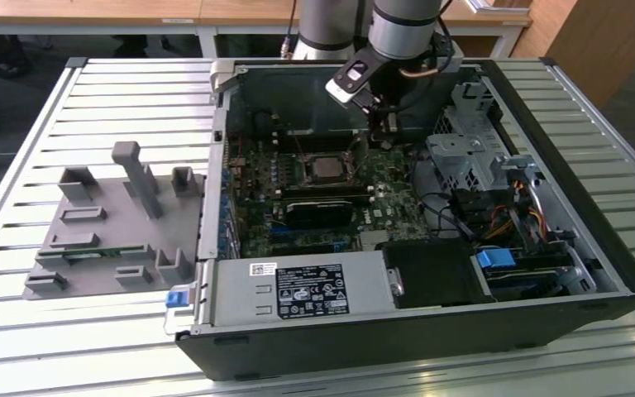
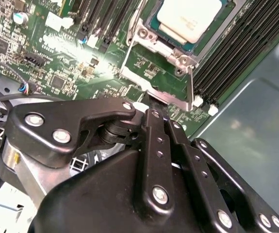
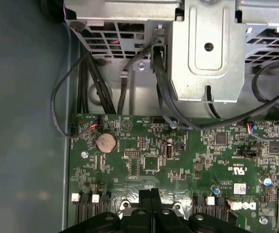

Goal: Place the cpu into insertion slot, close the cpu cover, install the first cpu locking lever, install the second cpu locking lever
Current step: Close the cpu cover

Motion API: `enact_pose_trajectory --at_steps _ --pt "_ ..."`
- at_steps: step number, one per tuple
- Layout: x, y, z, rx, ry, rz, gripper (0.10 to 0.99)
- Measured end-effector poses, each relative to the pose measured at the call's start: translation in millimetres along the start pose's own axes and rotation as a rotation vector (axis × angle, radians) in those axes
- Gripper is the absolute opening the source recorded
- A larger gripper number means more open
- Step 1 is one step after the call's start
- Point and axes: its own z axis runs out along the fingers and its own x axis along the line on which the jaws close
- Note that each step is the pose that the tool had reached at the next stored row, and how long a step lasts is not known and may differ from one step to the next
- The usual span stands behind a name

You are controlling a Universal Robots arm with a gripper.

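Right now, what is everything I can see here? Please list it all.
slatted table: one, silver-grey, under everything.
computer case: one, black, open, on the table.
fixture: one, grey, on the table, exterior view's left of the case.
motherboard: one, green, inside the case.
insertion slot: one, silvery rim, on the motherboard.
cpu: one, pale silver, lying in the insertion slot.
finned block: one, black, beside the slot.
power supply: one, grey, black label, inside the case.
cables: several, mostly black, running to the motherboard.
coin battery: one, silver, on the motherboard.
robot arm: one, grey, reaching into the case.
tool: one, black, fingers shut, by the insertion slot.
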Motion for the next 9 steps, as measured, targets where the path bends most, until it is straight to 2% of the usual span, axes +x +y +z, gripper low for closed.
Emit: enact_pose_trajectory --at_steps 9 --pt "0.1 -7.7 1.0 0.0 -0.0001 0.0 0.106"
